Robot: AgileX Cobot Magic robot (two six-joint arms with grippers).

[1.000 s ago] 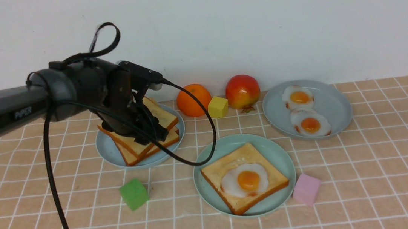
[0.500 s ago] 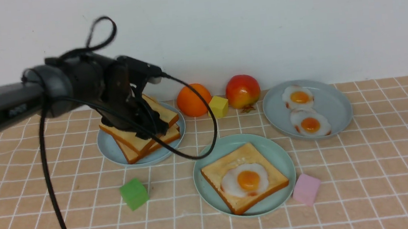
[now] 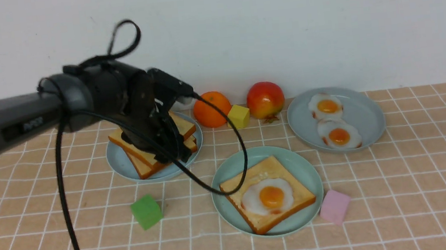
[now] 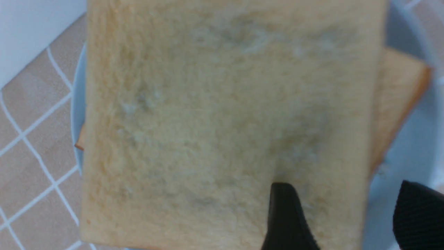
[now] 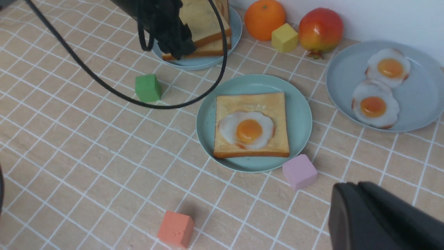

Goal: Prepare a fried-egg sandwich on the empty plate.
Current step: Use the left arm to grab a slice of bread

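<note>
The mint-green plate point(image 3: 305, 165) is sitting near the middle of the counter point(image 3: 420, 187), and taking it as the centre of a clock face in the front view, the fried-egg sandwich point(image 3: 253, 179) is lying right on it. So far it is showing as one toast slice with a fried egg point(image 3: 271, 196) resting on top, yolk up.

At 10 o'clock, a blue-grey plate point(image 3: 121, 165) is carrying a stack of toast point(image 3: 144, 160). The left end effector point(image 3: 176, 150) is hanging over that stack. In the left wrist view its fingers point(image 4: 286, 222) are standing apart and holding nothing. One is sitting over the top slice point(image 4: 208, 121) and the other beyond that slice's edge, over the plate.

At 2 o'clock, a second blue-grey plate point(image 3: 364, 112) is holding two fried eggs point(image 3: 327, 106) that are touching each other. An orange point(image 3: 209, 109) is sitting at 11 o'clock, and a yellow cube point(image 3: 238, 116) and a red fruit point(image 3: 265, 100) are standing near 12. A green cube point(image 3: 146, 211) is lying at 9 o'clock, and a pink cube point(image 3: 334, 206) is sitting just beside the rim at 4 o'clock.

The right end effector point(image 5: 350, 194) is showing only as a dark mass at the corner of its wrist view. Whether it is open or closed I cannot tell.
</note>
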